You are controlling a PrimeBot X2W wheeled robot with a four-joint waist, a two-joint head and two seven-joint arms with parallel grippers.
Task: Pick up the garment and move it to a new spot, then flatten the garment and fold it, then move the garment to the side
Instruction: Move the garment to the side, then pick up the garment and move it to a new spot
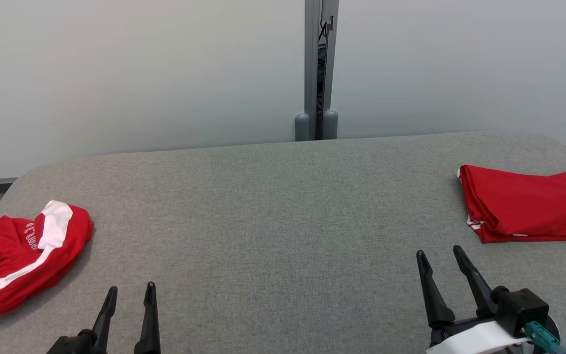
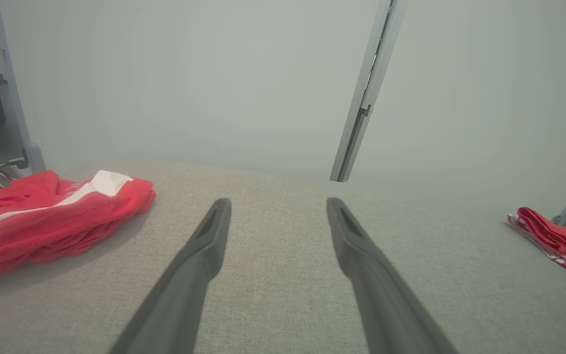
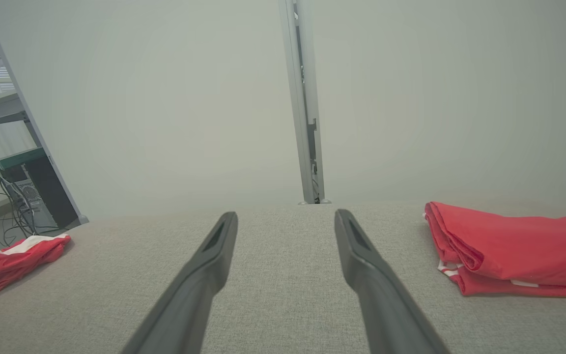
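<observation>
The loose garment [image 1: 22, 255] lies on the counter [image 1: 283, 221] at its left edge, toward the front. The folded garment [image 1: 523, 206] lies at the right edge. The left end effector [image 1: 132, 289] and right end effector [image 1: 439, 251] sit near the front edge, well apart. A post [image 1: 320, 69] stands behind the rear edge.

Head looks down, wrists low (table [image 1: 283, 206] shared)
</observation>
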